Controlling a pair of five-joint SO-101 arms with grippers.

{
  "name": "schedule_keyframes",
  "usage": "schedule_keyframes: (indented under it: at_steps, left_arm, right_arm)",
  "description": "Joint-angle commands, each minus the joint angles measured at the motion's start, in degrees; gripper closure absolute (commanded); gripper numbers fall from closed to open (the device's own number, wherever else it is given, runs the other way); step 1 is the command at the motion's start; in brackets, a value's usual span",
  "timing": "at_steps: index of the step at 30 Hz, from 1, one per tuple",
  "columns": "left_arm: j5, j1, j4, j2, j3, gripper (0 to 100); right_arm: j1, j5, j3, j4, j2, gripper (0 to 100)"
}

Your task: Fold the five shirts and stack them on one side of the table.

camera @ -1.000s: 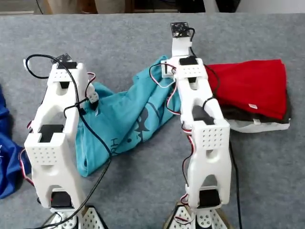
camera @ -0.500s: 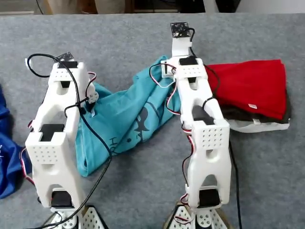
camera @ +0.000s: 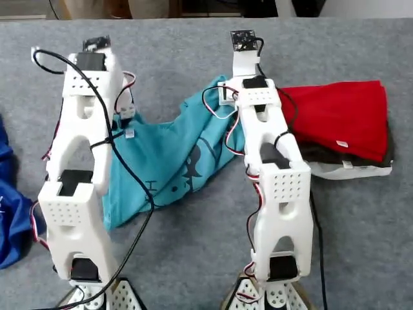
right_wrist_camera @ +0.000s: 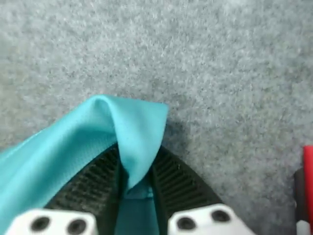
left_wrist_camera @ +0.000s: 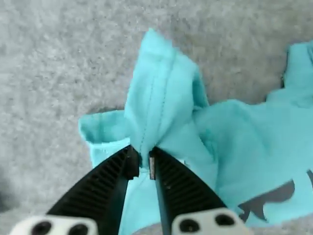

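Teal shirt [camera: 171,152] sprawled centre-left on tabletop [camera: 168,51], left end effector [left_wrist_camera: 141,165] and right end effector [right_wrist_camera: 134,181] each clamped on a bunched edge; light, floppy fabric, probably best gripped at hems.

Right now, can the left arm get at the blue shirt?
Probably not yet: the left arm's fingers are shut on the teal shirt. The blue shirt lies beside its base, nothing between.

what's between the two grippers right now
The teal shirt spans the whole stretch, as the high view shows. The left gripper and the right gripper each pinch an edge of it, seen in their wrist views.
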State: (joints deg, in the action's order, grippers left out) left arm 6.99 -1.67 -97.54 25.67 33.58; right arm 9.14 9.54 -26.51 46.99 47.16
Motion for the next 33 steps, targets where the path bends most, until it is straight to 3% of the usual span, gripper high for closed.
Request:
schedule_keyframes:
  at_steps: [1,7,14,22,29,33]
  left_arm:
    - [-1.6,-0.3,-3.3,-5.2,3.3,98]
    - [-3.6,-1.1,-3.4,-13.4,-1.4,98]
    - [-4.8,1.2,-3.3,-36.1,-3.6,98]
    - [-4.7,-8.4,-3.3,-48.1,-6.0,98]
    - [-4.6,-17.1,-3.3,-62.5,-1.5,98]
    - [-4.7,-21.1,-3.3,-69.2,1.6,98]
  right_arm:
    - [-1.2,0.7,-6.7,7.0,-7.6,99.5]
    - [-1.4,0.4,-16.1,17.7,-14.5,99.5]
    - [-5.1,0.2,-23.6,31.7,-17.1,99.4]
    - [-4.0,-3.3,-45.5,47.3,-24.7,99.5]
    - [-2.2,-3.8,-69.0,52.9,-34.8,99.4]
    - [-2.2,-7.0,-66.7,53.0,-46.5,99.5]
